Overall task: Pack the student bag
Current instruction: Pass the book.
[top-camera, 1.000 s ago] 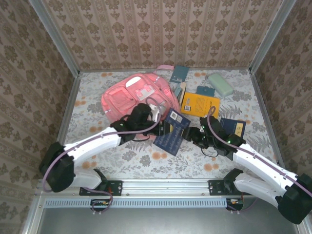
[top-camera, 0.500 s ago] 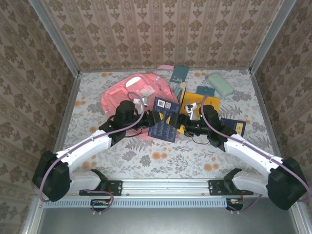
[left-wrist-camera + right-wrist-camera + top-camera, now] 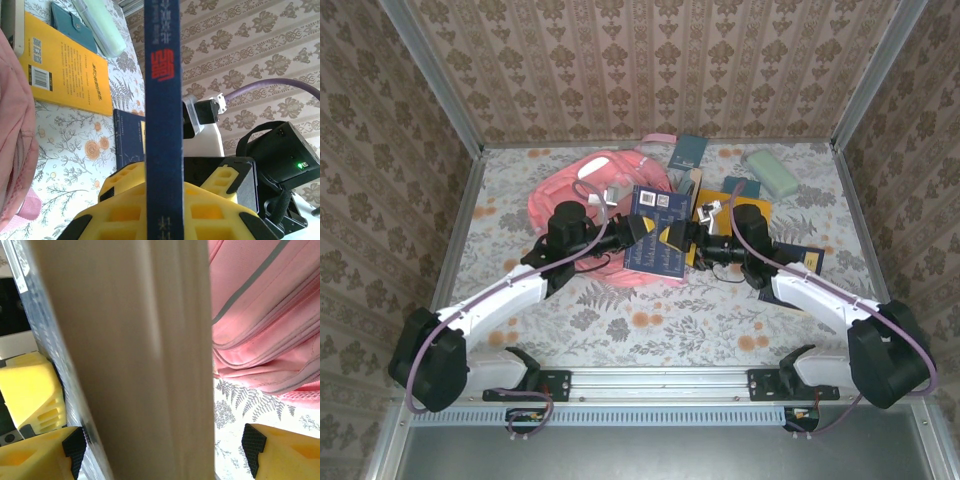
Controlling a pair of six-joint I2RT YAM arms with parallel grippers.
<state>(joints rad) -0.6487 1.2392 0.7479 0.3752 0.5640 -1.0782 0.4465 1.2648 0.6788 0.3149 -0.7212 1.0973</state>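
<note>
The student bag (image 3: 582,195) is a pink backpack lying at the back left of the table, and its fabric with a pale stripe shows in the right wrist view (image 3: 265,315). A dark blue book (image 3: 655,235) is held nearly flat over the bag's right edge. My left gripper (image 3: 632,232) is shut on its spine side (image 3: 162,100), with yellow pads (image 3: 120,210) pressed to both covers. My right gripper (image 3: 676,238) faces it from the right and stands open. The book's page edge (image 3: 130,350) sits between its fingers (image 3: 285,450), with a gap on one side.
A yellow book (image 3: 732,215) lies right of the bag, with a teal wallet (image 3: 741,187) and a pale green pencil case (image 3: 772,172) behind it. Another dark blue book (image 3: 798,260) lies by the right arm. A teal book (image 3: 687,152) rests near the back wall.
The dark blue book has risen off the table and travelled back and left to the bag's edge. Both arms moved with it. The right jaws have spread wider.
</note>
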